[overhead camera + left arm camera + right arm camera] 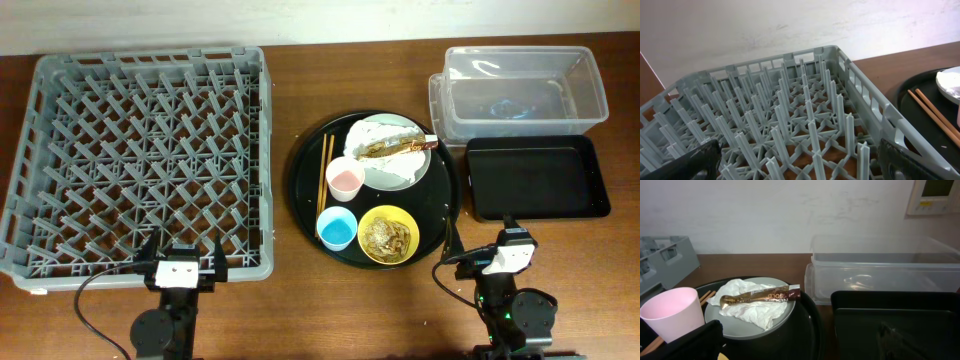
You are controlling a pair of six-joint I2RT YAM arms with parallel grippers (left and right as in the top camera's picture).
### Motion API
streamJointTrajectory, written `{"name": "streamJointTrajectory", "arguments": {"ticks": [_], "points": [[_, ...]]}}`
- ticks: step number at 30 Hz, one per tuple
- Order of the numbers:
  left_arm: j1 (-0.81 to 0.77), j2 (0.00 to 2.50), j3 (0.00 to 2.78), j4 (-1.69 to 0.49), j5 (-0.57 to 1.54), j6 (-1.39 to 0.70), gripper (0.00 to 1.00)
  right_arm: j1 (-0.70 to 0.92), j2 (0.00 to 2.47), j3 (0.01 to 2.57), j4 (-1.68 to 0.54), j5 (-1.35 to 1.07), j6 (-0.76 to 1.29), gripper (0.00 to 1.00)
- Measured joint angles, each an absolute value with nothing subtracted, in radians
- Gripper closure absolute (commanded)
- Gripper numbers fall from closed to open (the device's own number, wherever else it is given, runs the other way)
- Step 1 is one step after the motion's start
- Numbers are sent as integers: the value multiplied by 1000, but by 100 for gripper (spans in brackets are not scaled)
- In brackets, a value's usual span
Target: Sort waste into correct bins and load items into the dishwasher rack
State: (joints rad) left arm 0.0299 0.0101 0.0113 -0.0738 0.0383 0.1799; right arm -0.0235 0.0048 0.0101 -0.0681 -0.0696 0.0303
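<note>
1. Overhead first: finds the dishwasher rack (150,55) at the left, the large round black tray (305,190) in the middle, and the clear tub (525,60) and shallow black tray (538,180) at the right.
   - Places the pale plate (412,172) on the round tray's far side, bearing the crumpled napkin (378,130) and the brown-and-white wrapper (395,147).
   - Sets the chopsticks (327,170) along the plate's left and the pink cup (344,179) at its near-left edge.
   - Sets the blue cup (337,229) and the yellow bowl (388,212) of food scraps (388,238) nearest.
   - Puts the left gripper (183,250) at the rack's near wall, spread wide and holding nothing.
   - Puts the right gripper (482,232) between the round tray's near-right rim and the shallow black tray's near-left corner, likewise spread and empty.
2. Left wrist next: looks across the rack's upright pegs from the near wall.
   - Catches both fingers (695,160) dark at the lower corners, far apart, with the rack's wall and pegs between them.
   - Leaves the chopsticks and plate edge off to the right, apart from either finger.
3. Right wrist last: faces the plate with napkin and wrapper, and the tub beyond.
   - Shows the fingers (690,340) parted at the bottom corners, gripping nothing.
   - Puts the pink cup just beside the left one and the shallow black tray under the right one.
</note>
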Motion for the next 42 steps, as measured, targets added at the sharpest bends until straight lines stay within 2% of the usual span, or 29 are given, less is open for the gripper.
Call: {"name": "streamJointTrajectory", "arguments": {"ticks": [5, 34, 42], "points": [[30, 10, 11, -74, 38, 180, 0, -67, 5, 10, -68, -73, 30, 2], [30, 10, 11, -74, 38, 180, 1, -67, 5, 10, -68, -73, 30, 1], [30, 13, 10, 126, 91, 180, 0, -67, 7, 10, 65, -86, -4, 1]]}}
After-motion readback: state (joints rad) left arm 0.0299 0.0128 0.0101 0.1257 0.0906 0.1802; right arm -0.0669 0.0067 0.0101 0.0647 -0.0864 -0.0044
